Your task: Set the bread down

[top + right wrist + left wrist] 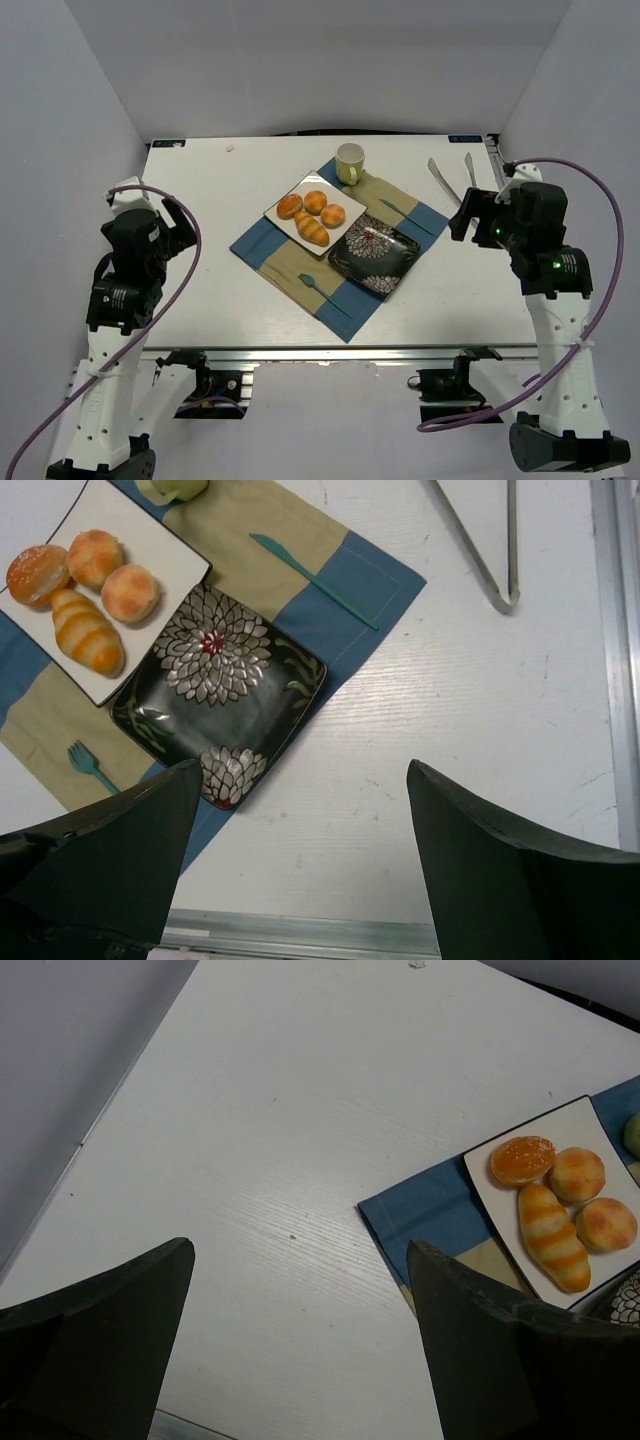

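Status: not started, judging by the layout. The left tool [300,1248] is parked at 9 o'clock of the placemat [255,240], well apart from it. Its fingers are spread wide with nothing between them and nothing touched, and the left wrist view shows mostly bare tabletop [300,1110] underneath. Further right, the white plate [316,184] lies on the placemat and carries all the food: three round buns plus the long roll [553,1238]. The bread [522,1159] is taken to be the glossy orange bun at the plate's 9 o'clock corner. It touches or nearly touches its neighbour bun [577,1173], and the roll lies just beside it at 5 o'clock. Only the other two buns are near-identical, but that pick is a judgement. The cup [350,162] sits at 1 o'clock of the white plate. The black flowered plate [375,255] sits at 4 o'clock of the white plate, edge against edge, with nothing on it, and is probably the drop target. The right tool [305,765] hangs at 3 o'clock of the placemat, fingers fully spread and empty, over bare tabletop near the black plate's corner. Everything is left to do: reach, pinch the bread, lift, carry, release.
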`<state>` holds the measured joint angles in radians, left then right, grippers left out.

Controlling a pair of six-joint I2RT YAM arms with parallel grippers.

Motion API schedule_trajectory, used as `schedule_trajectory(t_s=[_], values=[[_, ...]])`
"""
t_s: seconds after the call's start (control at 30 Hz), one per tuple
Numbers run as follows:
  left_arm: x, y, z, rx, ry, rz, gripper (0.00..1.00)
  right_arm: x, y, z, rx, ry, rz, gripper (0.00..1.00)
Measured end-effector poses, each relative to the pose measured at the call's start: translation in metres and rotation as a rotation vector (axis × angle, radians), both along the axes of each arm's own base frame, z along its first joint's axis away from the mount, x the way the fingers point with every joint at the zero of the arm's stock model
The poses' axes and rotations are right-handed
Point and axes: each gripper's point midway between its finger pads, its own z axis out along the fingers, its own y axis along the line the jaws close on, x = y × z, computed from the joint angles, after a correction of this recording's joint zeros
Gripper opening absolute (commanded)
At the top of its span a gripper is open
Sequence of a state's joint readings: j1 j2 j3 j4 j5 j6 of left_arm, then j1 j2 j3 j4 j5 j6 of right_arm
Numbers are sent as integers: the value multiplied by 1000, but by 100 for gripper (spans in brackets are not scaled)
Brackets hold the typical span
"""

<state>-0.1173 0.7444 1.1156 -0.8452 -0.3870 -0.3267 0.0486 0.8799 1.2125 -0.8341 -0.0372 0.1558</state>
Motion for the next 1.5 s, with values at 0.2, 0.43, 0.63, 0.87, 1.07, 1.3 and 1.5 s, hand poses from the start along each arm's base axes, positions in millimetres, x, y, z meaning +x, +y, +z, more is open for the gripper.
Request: schedule_trajectory(t_s=[0.2, 0.43, 0.63, 0.87, 1.07, 1.3, 1.5], values=[[7, -4, -3, -33, 33, 6, 98, 36, -19, 12, -87, -15, -78, 89], [15, -14, 14, -102, 30, -2, 98, 116, -23, -20, -187, 97, -15, 89], [13, -30, 0, -165, 73, -55, 98, 166, -43, -71, -209, 194, 52, 89], [32, -41, -27, -138, 202, -87, 98, 229, -93, -119, -139, 220, 50, 89], [58, -46, -40, -117, 290, -100, 98, 253, -100, -167, -118, 248, 119, 89], [83, -50, -46, -103, 343, -104, 98, 266, -112, -202, -141, 255, 142, 89], [90, -51, -50, -96, 364, -101, 98, 274, -121, -222, -167, 259, 136, 89]])
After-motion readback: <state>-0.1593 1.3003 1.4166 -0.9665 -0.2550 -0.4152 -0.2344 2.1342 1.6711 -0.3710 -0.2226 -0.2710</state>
